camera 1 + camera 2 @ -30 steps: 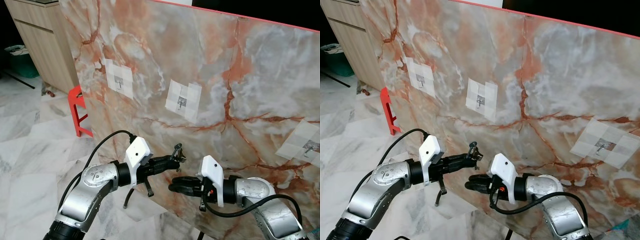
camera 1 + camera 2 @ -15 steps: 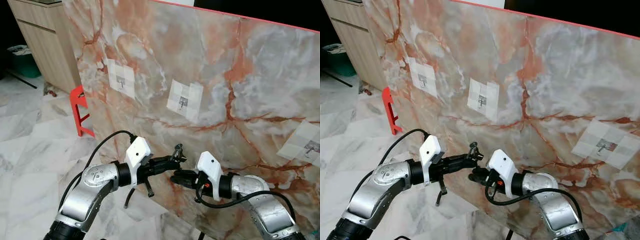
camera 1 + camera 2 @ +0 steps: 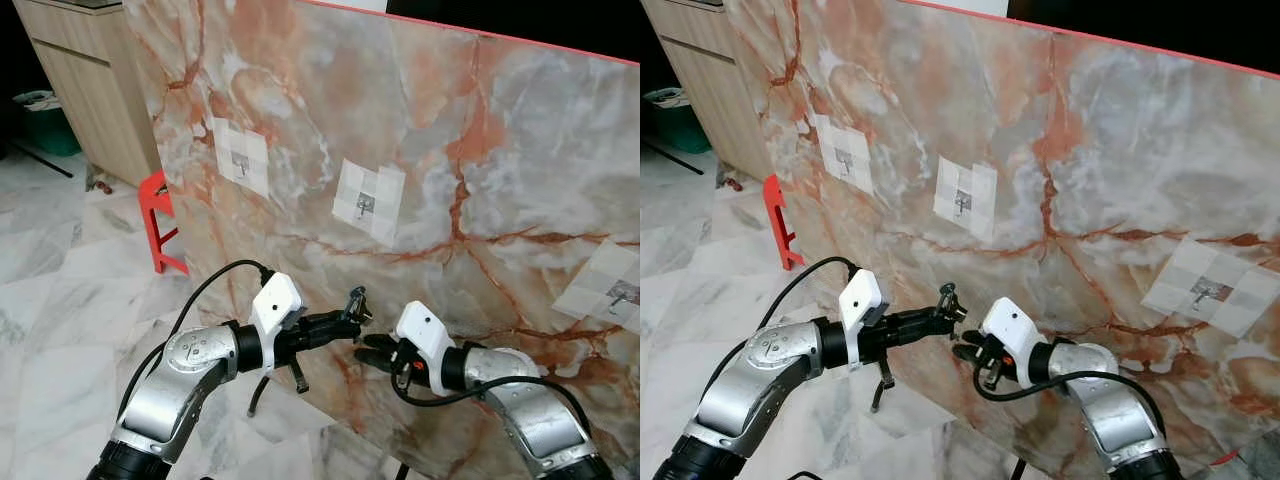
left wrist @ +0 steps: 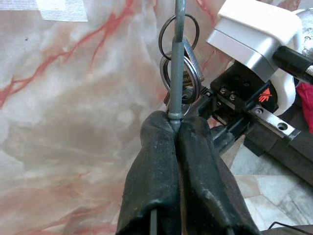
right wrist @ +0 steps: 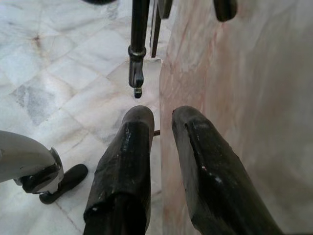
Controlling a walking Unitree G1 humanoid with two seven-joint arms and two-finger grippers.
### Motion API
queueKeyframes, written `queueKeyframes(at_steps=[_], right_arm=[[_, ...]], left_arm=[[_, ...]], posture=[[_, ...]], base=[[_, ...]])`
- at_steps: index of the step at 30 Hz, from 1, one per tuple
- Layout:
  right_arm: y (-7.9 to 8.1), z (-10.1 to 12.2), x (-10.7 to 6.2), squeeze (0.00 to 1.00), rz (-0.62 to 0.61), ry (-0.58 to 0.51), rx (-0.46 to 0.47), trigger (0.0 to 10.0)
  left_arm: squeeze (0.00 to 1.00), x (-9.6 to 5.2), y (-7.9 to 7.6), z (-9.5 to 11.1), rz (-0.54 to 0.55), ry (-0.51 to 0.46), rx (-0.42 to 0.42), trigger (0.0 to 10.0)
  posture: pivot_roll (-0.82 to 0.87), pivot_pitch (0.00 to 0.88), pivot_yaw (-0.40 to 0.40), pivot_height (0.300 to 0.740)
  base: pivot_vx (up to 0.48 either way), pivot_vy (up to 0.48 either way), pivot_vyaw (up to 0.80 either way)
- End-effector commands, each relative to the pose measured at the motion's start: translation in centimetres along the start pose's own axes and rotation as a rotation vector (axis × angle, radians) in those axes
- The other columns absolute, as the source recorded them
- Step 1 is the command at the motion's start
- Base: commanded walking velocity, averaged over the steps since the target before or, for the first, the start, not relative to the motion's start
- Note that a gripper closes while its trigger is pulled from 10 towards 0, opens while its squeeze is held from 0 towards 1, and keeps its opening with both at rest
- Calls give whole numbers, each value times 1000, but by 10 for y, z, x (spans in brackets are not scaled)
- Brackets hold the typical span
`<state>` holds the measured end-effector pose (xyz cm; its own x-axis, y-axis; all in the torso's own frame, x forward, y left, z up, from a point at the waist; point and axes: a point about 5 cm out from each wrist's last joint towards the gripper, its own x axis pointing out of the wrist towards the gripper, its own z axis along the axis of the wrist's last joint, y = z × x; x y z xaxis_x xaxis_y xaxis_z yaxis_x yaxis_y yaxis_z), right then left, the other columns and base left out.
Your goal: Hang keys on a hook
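Keys (image 4: 180, 73) sit pinched in our left gripper (image 3: 352, 312); right gripper (image 3: 965, 352) jaws slightly parted, empty. We should bring right gripper to the keys steadily to take them.

The big pink and grey marble wall board (image 3: 470, 170) stands right in front of both grippers and blocks the way ahead. The left gripper (image 3: 348, 318) and the right gripper (image 3: 366, 347) are very near each other, so little room lies between them. Up above them the small metal hook on white tape (image 3: 364, 206) has open air before it. Below is bare marble tile floor (image 3: 60, 300).
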<state>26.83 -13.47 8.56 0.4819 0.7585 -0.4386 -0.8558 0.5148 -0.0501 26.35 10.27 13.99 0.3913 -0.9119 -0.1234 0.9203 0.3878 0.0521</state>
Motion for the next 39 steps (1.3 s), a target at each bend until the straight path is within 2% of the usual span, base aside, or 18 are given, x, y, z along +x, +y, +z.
queueKeyframes(at_steps=[1, 4, 5, 6, 7, 8, 9, 10, 11, 12, 18, 19, 20, 23, 24, 25, 33, 39], right_arm=[[-3, 2, 0, 0, -14, -12, 6, 10000], [-3, 3, 1, 0, -15, -13, 4, 10000], [-2, 4, 2, 569, -14, -23, 12, 10000], [-2, 5, 3, 875, -14, -33, 18, 10000], [-2, 6, 3, 686, -15, -37, 21, 10000], [-2, 6, 3, 686, -15, -37, 21, 10000], [-1, 6, 3, 353, -13, -37, 20, 10000], [-1, 6, 3, 235, -6, -35, 16, 10000], [-1, 6, 3, 235, -1, -33, 13, 10000], [-2, 4, 3, 0, -6, -21, 3, 10000], [0, 2, 3, 0, 10, -15, 21, 10000], [0, 3, 3, 384, 15, -20, 25, 10000], [1, 4, 3, 502, 15, -25, 27, 10000], [0, 6, 3, 486, 8, -34, 30, 10000], [0, 6, 4, 102, 4, -38, 31, 10000], [0, 7, 4, 0, 2, -40, 34, 10000], [-2, 9, 5, 0, -2, -57, 47, 10000], [-3, 25, 3, 0, 14, -166, 132, 10000]], left_arm=[[0, 2, 1, 11, -16, -30, 23, 10000], [0, 2, 1, 11, -16, -30, 24, 10000], [0, 2, 1, 10, -14, -30, 25, 10000], [0, 2, 1, 10, -12, -28, 27, 10000], [0, 3, 1, 10, -12, -28, 28, 10000], [0, 3, 1, 10, -12, -28, 28, 10000], [0, 3, 1, 10, -11, -28, 30, 10000], [0, 3, 1, 10, -11, -28, 30, 10000], [0, 3, 1, 10, -11, -28, 30, 10000], [0, 4, 1, 10, -8, -26, 33, 10000], [0, 5, 2, 9, -7, -22, 38, 10000], [0, 5, 2, 9, -7, -22, 39, 10000], [0, 4, 2, 9, -6, -20, 40, 10000], [0, 4, 2, 8, -7, -15, 42, 10000], [0, 5, 2, 8, -8, -13, 42, 10000], [0, 5, 2, 8, -9, -13, 42, 10000], [0, 5, 2, 8, -11, -7, 46, 10000], [0, 6, 2, 8, -11, -9, 50, 10000]], posture=[[-113, 0, -78, 740], [-113, 0, -78, 740], [-113, 0, -79, 740], [-113, 0, -78, 740], [-112, 0, -81, 740], [-112, 0, -81, 740], [-112, 0, -81, 740], [-115, 0, -80, 740], [-115, 0, -80, 740], [-115, 0, -82, 740], [-114, 0, -81, 740], [-114, 0, -81, 740], [-115, 0, -81, 740], [-117, 0, -79, 740], [-117, 0, -79, 740], [-115, 0, -79, 740], [-114, 0, -79, 740], [-117, 0, -78, 740]], base=[[0, 0, 0], [0, 0, 0], [0, 0, 0], [0, 0, 0], [0, 0, 0], [0, 0, 0], [0, 0, 0], [0, 0, 0], [0, 0, 0], [0, 0, 0], [0, 0, 0], [0, 0, 0], [0, 0, 0], [0, 0, 0], [0, 0, 0], [0, 0, 0], [0, 0, 0], [0, 0, 0]])
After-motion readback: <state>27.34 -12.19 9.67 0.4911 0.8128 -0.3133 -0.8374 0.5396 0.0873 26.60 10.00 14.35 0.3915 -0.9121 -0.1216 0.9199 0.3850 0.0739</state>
